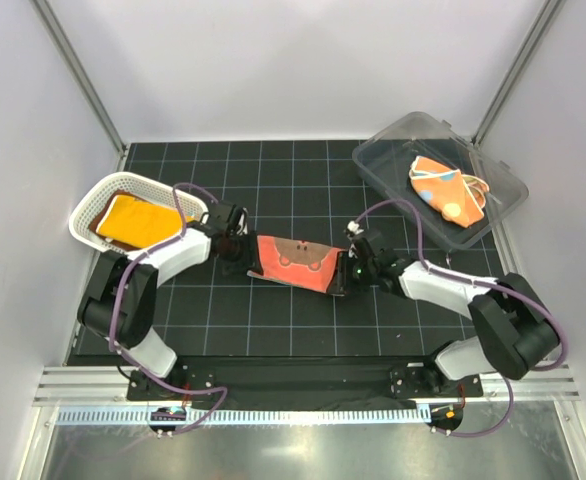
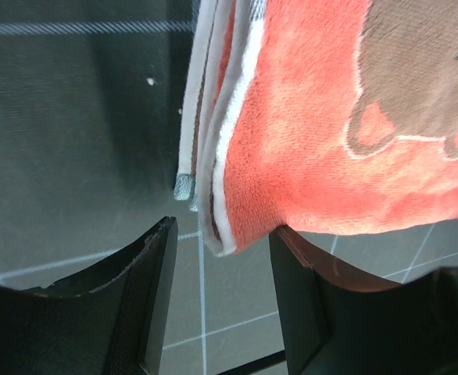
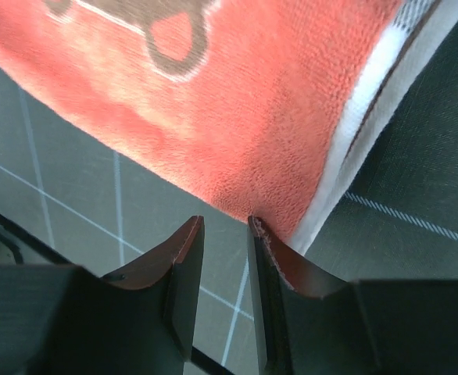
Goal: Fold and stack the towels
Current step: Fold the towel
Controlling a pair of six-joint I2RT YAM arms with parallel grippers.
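While both arms reach in from the near edge, we see the left gripper (image 2: 223, 234) with jaws parted at the folded corner of a red-orange terry towel (image 1: 295, 260) lying mid-way on the black gridded mat (image 1: 273, 320). The right gripper (image 3: 223, 224) shows a narrow, empty gap at the towel's opposite edge. Farther left, a white mesh basket (image 1: 88, 205) holds a yellow towel (image 1: 135, 218). At far right, a clear plastic bin (image 1: 393, 150) holds an orange spotted towel (image 1: 443, 190).

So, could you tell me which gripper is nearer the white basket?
Left. The left gripper is just right of the white basket, at one end of the red towel; the right gripper is at its other end.
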